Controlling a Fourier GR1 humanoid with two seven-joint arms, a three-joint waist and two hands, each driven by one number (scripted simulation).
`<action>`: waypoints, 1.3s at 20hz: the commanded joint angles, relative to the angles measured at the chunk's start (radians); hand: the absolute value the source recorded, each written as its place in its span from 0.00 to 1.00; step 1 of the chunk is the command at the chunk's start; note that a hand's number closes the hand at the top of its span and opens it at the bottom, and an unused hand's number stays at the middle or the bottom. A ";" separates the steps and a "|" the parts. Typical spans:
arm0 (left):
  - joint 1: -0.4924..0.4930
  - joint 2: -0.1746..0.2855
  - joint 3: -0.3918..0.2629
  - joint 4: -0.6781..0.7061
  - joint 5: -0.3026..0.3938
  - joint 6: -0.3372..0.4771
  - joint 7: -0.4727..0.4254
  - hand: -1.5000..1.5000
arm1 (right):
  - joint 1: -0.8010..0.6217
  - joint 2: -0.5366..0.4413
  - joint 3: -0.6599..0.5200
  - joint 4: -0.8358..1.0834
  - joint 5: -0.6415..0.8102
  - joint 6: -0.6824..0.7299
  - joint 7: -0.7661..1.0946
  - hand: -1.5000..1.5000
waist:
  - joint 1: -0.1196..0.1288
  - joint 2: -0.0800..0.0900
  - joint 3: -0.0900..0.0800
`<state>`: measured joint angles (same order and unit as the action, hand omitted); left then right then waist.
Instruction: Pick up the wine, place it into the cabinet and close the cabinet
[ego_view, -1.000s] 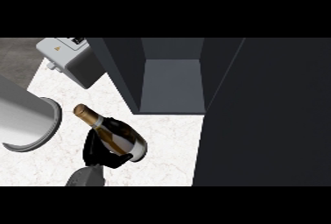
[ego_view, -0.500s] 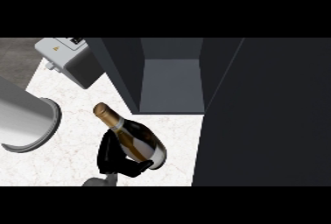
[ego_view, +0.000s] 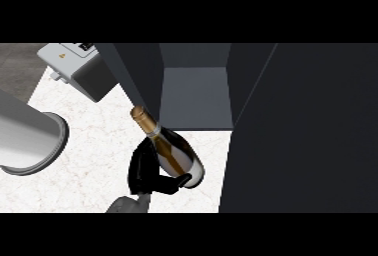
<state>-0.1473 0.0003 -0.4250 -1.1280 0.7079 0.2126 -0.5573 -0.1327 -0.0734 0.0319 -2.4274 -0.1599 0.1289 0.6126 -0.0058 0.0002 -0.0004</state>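
Forearm behind the left hand (ego_view: 142, 170) is cut off at 6 o'clock. Its fingers, clenched round the wine bottle (ego_view: 173, 155), hide part of the bottle's lower body. Since the earlier frame the tilted bottle has moved to the right, and its neck now reaches the open cabinet (ego_view: 196, 95). The dark cabinet door (ego_view: 303, 130) fills 3 o'clock. A grey appliance (ego_view: 74, 65) sits at 11 and a grey cylinder (ego_view: 26, 135) at 9 on the table (ego_view: 96, 130).

counter (ego_view: 96, 145): white marble-look top, faint veining. on it: 1 grey box appliance (ego_view: 81, 67), upper left, at back; 1 dark cabinet (ego_view: 196, 95), centre to right, open, grey inside, just beside appliance.
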 joint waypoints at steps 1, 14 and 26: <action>-0.051 0.000 0.019 0.024 0.026 0.036 0.016 1.00 | 0.122 -0.007 -0.043 -0.063 -0.097 0.060 -0.054 0.00 | -0.001 -0.001 0.001; -0.276 0.000 -0.110 0.268 0.216 0.082 -0.168 1.00 | 0.090 0.022 0.003 -0.015 -0.044 0.050 -0.064 0.00 | -0.004 0.000 0.000; -0.526 0.000 -0.082 0.482 0.420 0.116 -0.161 1.00 | 0.110 0.014 -0.052 0.048 -0.110 0.093 -0.161 0.00 | -0.021 0.004 0.000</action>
<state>-0.6090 0.0002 -0.4973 -0.6679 1.0501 0.2683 -0.7244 -0.0777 -0.0498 0.0214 -2.3861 -0.2150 0.1730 0.5233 -0.0170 0.0028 -0.0006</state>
